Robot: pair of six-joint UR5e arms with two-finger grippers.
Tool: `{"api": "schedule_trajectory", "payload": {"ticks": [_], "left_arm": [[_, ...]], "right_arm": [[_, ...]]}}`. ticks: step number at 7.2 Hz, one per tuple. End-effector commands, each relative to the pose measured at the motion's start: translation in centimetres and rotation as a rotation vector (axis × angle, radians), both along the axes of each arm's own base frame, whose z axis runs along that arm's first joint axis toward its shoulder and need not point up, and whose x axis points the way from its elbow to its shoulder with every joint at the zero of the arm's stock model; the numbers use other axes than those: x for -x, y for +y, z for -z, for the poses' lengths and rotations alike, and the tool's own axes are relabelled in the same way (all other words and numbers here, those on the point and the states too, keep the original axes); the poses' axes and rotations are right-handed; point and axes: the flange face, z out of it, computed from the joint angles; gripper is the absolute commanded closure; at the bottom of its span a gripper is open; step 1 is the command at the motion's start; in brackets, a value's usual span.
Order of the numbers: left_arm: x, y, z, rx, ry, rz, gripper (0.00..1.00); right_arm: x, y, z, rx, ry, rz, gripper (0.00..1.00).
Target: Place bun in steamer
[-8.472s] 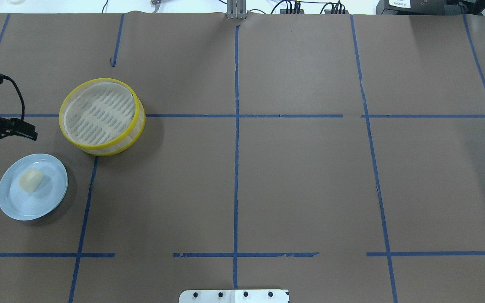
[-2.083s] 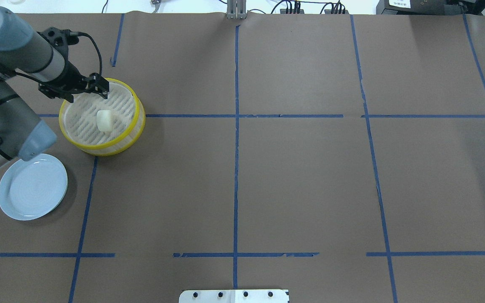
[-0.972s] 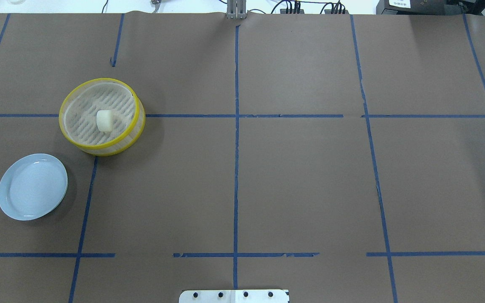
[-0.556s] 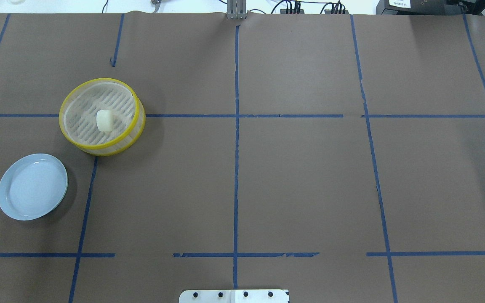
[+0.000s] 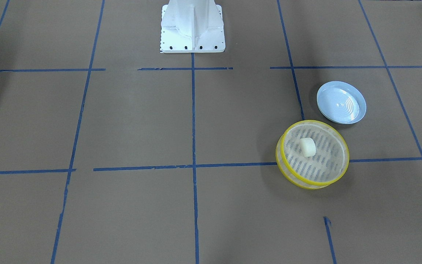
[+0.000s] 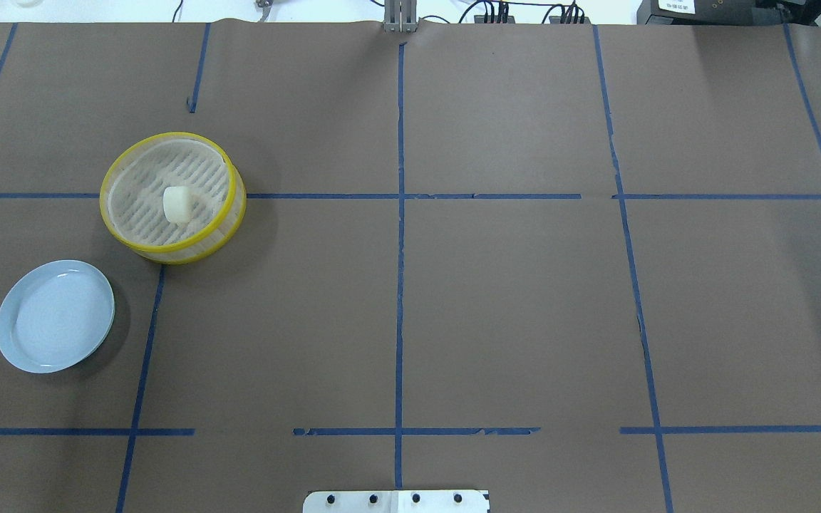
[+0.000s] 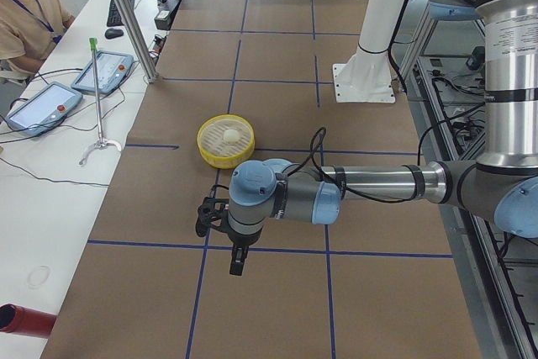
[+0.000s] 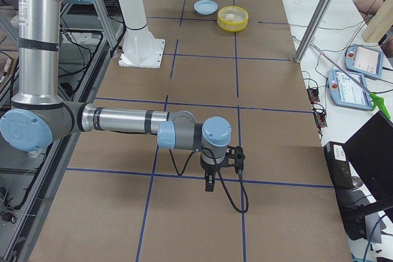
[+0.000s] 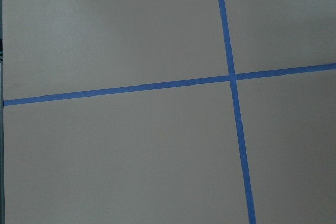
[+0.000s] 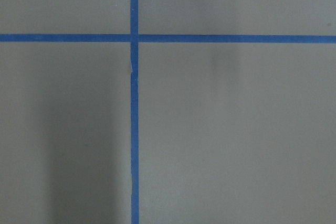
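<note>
Left gripper (image 7: 236,265): seen in the left side view only, pointing down over the table (image 6: 510,299), nothing visible between the fingers. It is open. The left wrist view shows only brown paper and a cross of blue tape (image 9: 231,76); no fingers are in it.

Right gripper (image 8: 209,183): seen in the right side view only, also pointing down at the table, at the far end from the work. It is open. The right wrist view gives paper and tape and nothing more.

Neither arm is recorded in the overhead or front views. Both grippers are held well apart from the steamer (image 6: 189,246).

Bun (image 6: 177,204): lying inside the steamer on the slotted floor, near the middle, clear of the yellow rim and touched by nothing. It appears to rest on a flat face and to sit steady. The front view confirms it within the wall.

Plate (image 6: 54,317): near the steamer on the robot's side, not touching it.

Step in hand, as judged: placement is done and the bun is released; the task is taken as complete, with the arms standing off.

Next move: no further handling is called for. If anything, the arms are to be kept away from the steamer, so that neither wall nor bun is knocked
</note>
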Motion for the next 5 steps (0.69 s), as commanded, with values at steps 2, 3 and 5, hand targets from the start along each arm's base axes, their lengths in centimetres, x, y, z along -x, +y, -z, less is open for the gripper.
{"api": "schedule_trajectory", "payload": {"ticks": [2, 3, 5], "left_arm": [[-0.5, 0.7, 0.1, 0.105, 0.078, -0.011, 0.00], [-0.5, 1.0, -0.5, 0.064, 0.072, -0.068, 0.00], [-0.7, 0.6, -1.1, 0.044, 0.107, -0.123, 0.00]], "right_arm": [[0.0, 0.0, 0.0, 0.000, 0.000, 0.000, 0.00], [0.0, 0.0, 0.0, 0.000, 0.000, 0.000, 0.00], [0.0, 0.0, 0.0, 0.000, 0.000, 0.000, 0.00]]}}
